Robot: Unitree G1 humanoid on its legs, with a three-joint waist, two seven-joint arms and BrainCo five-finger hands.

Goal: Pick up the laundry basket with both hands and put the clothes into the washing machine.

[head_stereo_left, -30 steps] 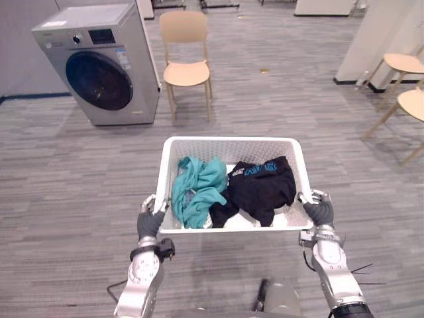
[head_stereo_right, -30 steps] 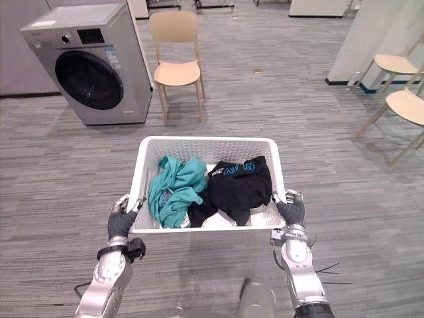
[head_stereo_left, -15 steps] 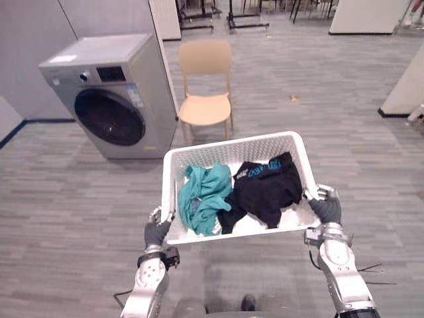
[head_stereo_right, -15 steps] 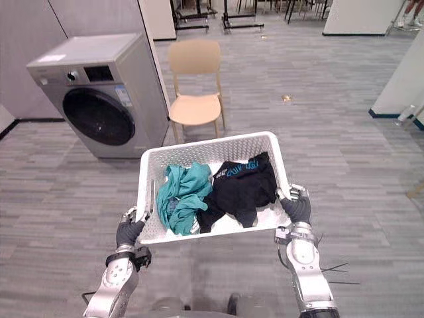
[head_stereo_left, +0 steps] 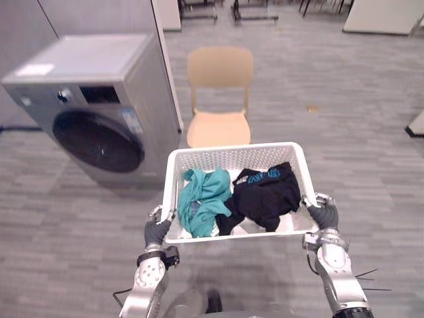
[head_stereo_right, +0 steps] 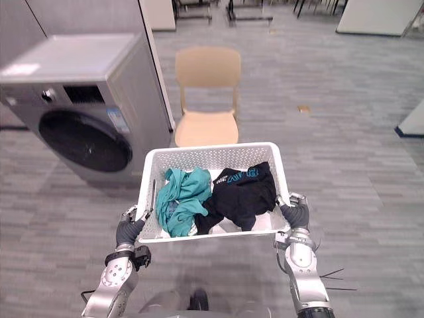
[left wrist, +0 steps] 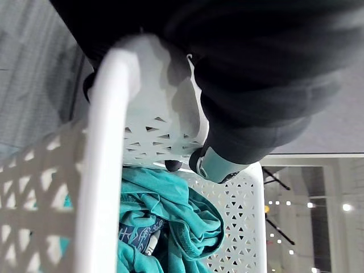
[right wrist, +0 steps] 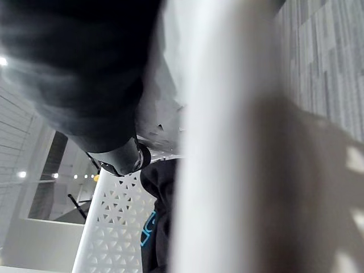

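Observation:
I hold a white perforated laundry basket [head_stereo_left: 233, 155] level in front of me. My left hand [head_stereo_left: 156, 230] is curled round its left rim and my right hand [head_stereo_left: 322, 214] round its right rim. Inside lie a teal garment [head_stereo_left: 202, 199] on the left and a black garment [head_stereo_left: 265, 197] with blue print on the right. The silver washing machine [head_stereo_left: 93, 106] stands ahead to the left, its round dark door [head_stereo_left: 99, 140] shut. In the left wrist view my thumb [left wrist: 219, 162] hooks over the basket rim [left wrist: 105, 148] above the teal garment [left wrist: 165, 222].
A beige chair [head_stereo_left: 219, 99] stands just beyond the basket, right of the machine. Grey plank floor stretches around. A white wall base [head_stereo_left: 384, 16] is at the far right back.
The view has moved forward: the washing machine and chair now appear larger and closer. The basket has levelled out. Both hands keep their hold on it.

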